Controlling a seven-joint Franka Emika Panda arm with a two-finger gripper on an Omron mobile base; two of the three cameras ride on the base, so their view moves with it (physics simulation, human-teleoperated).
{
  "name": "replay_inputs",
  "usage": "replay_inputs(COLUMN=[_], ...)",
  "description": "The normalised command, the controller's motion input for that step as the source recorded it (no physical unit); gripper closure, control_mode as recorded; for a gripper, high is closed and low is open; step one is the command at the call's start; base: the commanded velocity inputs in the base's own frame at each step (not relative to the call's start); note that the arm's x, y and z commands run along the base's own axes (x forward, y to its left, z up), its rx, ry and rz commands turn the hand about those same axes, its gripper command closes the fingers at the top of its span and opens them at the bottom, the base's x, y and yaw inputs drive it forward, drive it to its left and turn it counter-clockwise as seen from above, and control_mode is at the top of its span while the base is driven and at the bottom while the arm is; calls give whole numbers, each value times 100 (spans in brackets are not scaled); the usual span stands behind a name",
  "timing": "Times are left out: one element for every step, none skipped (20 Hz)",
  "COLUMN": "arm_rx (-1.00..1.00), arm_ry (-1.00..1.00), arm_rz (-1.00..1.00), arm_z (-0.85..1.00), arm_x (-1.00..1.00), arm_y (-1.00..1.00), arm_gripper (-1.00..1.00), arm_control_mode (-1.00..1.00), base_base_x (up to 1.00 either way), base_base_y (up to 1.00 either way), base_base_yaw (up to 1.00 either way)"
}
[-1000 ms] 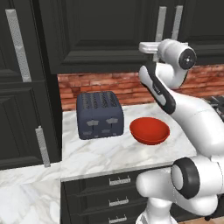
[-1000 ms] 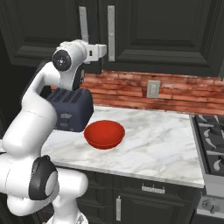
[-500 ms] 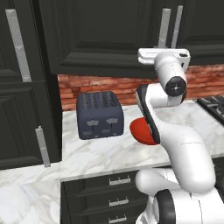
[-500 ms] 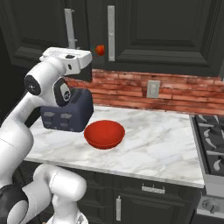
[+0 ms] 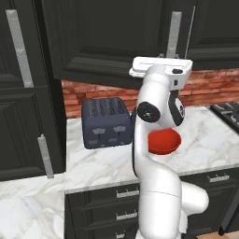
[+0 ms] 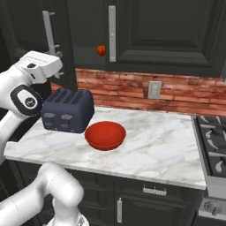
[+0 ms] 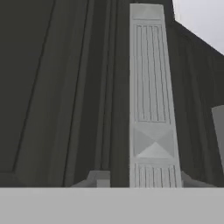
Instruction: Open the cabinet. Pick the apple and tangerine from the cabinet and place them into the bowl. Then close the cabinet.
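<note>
Two doors belong to the cabinet, and the left door stands swung out toward the robot, while the right door is shut with its handle upright. In the dark gap between the doors we see the apple, small and red, inside the cabinet and just left of the right door's bar. It is high above the counter and well apart from the bowl. The bowl stands on the marble, just beside the toaster, on its right side in the right base view. In the left base view the bowl is partly hidden behind the white arm, and the toaster shows to the left of it. The gripper is up at the handle of the open door. In the hand view the silver bar runs between the two grey tips. The jaws stand narrow around it. One fingertip has a clear gap to the bar, so the hand does not clamp it. The other tip is just beside the bar, and we cannot tell if it touches. In the right base view the same handle shows on the outer edge of the open door, above the white hand. Behind the counter runs a brick wall with an outlet, and a stove is at the right end.
</note>
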Motion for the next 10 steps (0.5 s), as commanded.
replay_inputs(arm_rx=[-14,-14,-15,-15,-15,-16,-17,-18,-18,-24], arm_ry=[0,0,0,0,0,0,0,2,7,15], arm_rz=[-20,-19,-17,-17,-16,-14,-13,-12,-11,-8], arm_z=[59,59,59,61,64,59,56,47,37,0], arm_x=[-94,-91,-87,-86,-86,-84,-82,-76,-64,-32], arm_y=[100,100,100,100,100,100,100,100,100,100], arm_gripper=[100,100,100,100,100,100,100,100,100,-100], arm_control_mode=[-100,-100,-100,-100,-100,-100,-100,-100,-100,-100], base_base_x=[0,0,0,0,0,0,0,0,0,0], base_base_y=[0,0,0,0,0,0,0,0,0,0], base_base_yaw=[0,0,0,0,0,0,0,0,0,0])
